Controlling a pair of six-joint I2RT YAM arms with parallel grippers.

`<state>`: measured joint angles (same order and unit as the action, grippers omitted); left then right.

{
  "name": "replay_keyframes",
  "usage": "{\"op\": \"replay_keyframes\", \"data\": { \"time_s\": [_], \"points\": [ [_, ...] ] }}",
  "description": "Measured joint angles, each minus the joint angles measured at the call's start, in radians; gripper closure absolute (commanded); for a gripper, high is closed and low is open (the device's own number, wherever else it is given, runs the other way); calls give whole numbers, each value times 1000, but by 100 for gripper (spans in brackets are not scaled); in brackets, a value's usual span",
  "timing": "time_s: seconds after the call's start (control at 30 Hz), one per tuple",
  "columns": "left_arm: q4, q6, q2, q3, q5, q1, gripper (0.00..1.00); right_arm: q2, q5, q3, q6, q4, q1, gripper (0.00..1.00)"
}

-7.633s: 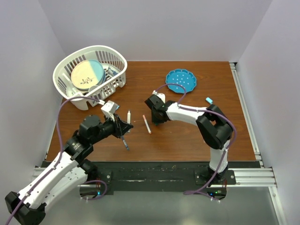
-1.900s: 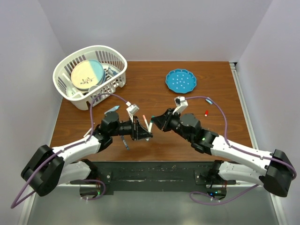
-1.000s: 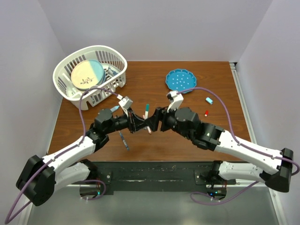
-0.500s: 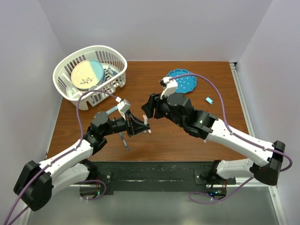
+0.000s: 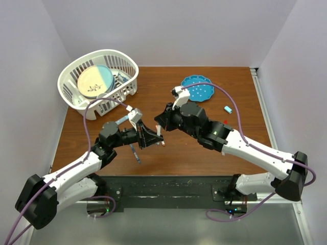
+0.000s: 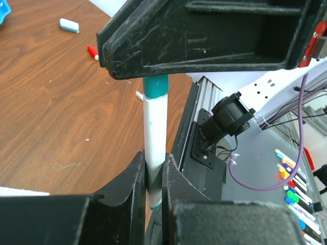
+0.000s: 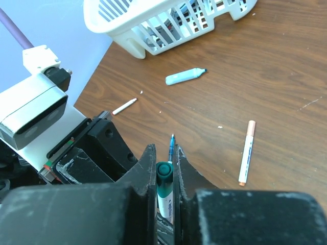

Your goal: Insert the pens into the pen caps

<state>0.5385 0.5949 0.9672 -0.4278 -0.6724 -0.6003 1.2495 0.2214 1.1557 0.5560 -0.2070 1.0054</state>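
My left gripper [image 5: 156,138] [image 6: 153,171] is shut on a white pen [image 6: 154,127], held upright above the table. A green cap [image 7: 164,176] sits on the pen's top end. My right gripper [image 5: 161,122] [image 7: 164,159] is shut on that cap from above. On the table lie a dark blue pen [image 5: 136,153] [image 7: 171,145], a white pen with a salmon end [image 7: 246,152], a thick light blue pen [image 7: 185,76] and a thin white pen [image 7: 124,106]. A red cap [image 5: 225,121] [image 6: 92,51] and a light blue cap [image 5: 228,108] [image 6: 69,25] lie at the right.
A white basket [image 5: 71,97] with a plate in it stands at the back left. A blue dotted plate [image 5: 198,88] lies at the back centre. Purple cables loop over both arms. The table's near edge and rail run just below the grippers.
The two arms have come together at the table's middle. My right gripper has moved over the top end of the pen that my left gripper lifted. In the last half second my right gripper closed on the pen's cap.
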Motion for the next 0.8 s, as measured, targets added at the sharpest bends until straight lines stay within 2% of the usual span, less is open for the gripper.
{"op": "replay_keyframes", "data": {
  "time_s": [0.43,0.8],
  "points": [
    [-62,-16,75,0,7,-4,100,-22,-112,-177,23,161,-40,100],
    [12,32,155,0,-208,72,100,-67,-187,-315,58,330,-51,100]
  ]
}}
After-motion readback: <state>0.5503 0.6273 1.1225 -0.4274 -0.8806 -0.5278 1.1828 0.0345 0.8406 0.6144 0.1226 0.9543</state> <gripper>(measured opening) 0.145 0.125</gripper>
